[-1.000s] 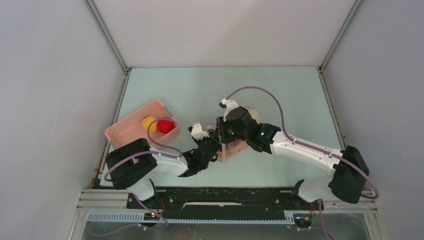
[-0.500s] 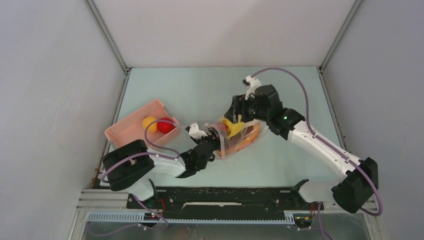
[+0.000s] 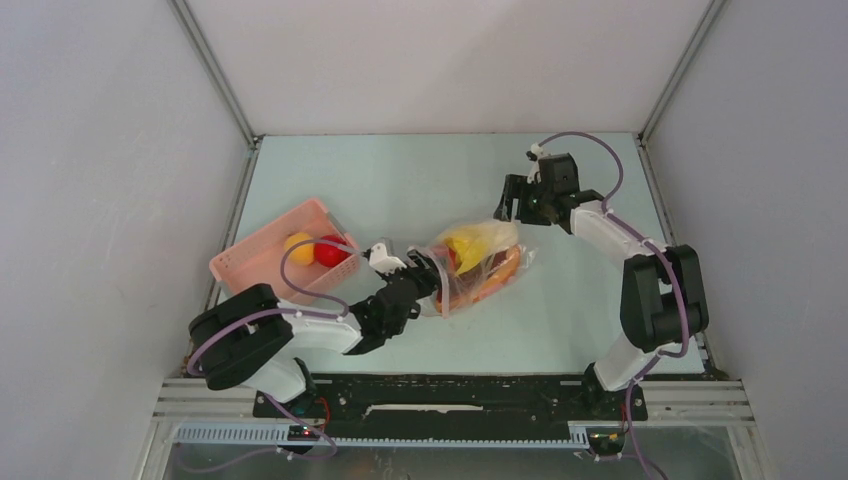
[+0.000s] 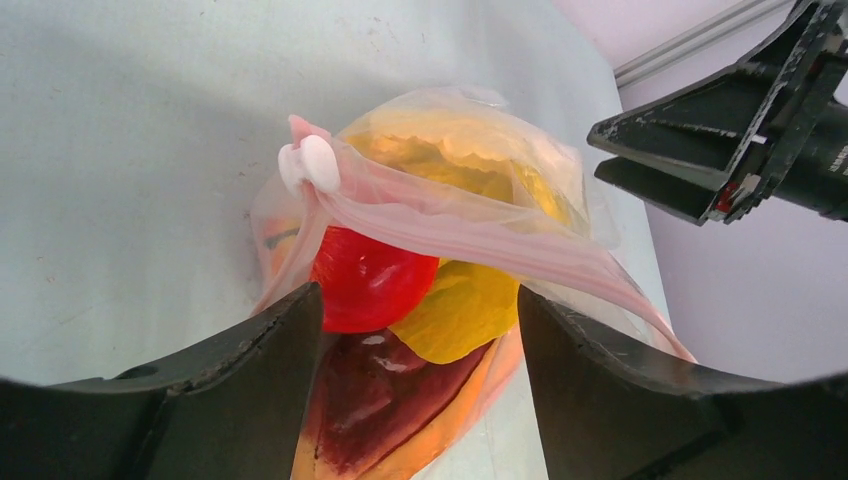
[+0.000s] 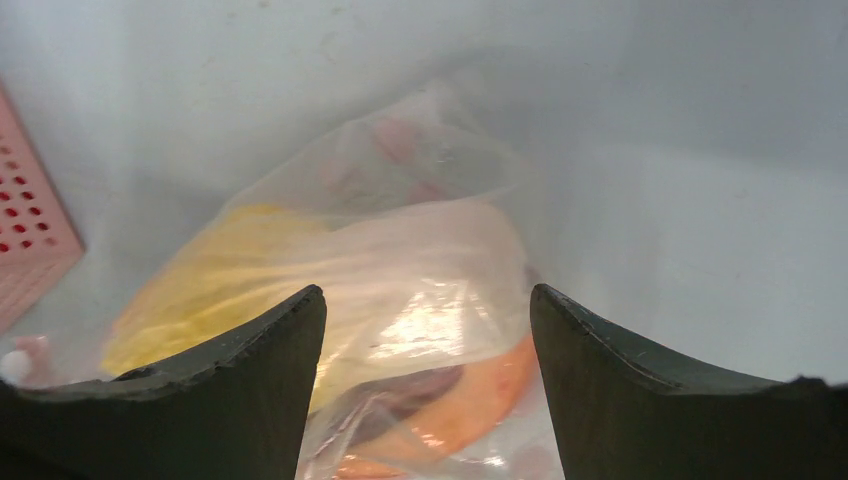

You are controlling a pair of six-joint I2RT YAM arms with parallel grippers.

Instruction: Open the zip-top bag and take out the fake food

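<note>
The zip-top bag [image 3: 480, 262] lies mid-table, clear and crinkly, its pink zip strip [image 4: 450, 225] parted and a white slider [image 4: 310, 163] at one end. Inside show fake food pieces: a red fruit [image 4: 365, 280], a yellow piece [image 4: 465, 305] and an orange one with dark red [image 4: 370, 410]. My left gripper [image 3: 428, 272] is open, its jaws standing either side of the bag's mouth [image 4: 417, 295]. My right gripper [image 3: 512, 203] is open and apart from the bag, behind it to the right [image 5: 428, 292]. In the right wrist view the bag [image 5: 400, 250] lies below the jaws.
A pink slatted basket [image 3: 262, 262] stands at the left, holding a yellow-orange fruit [image 3: 297, 245] and a red fruit [image 3: 328, 252]. Its corner shows in the right wrist view [image 5: 30, 225]. The right gripper's black fingers [image 4: 700, 150] appear beyond the bag in the left wrist view.
The right gripper has opened, left the bag and drawn back to the far right. The bag, covered by it before, now shows in full. The left jaws have widened a little.
</note>
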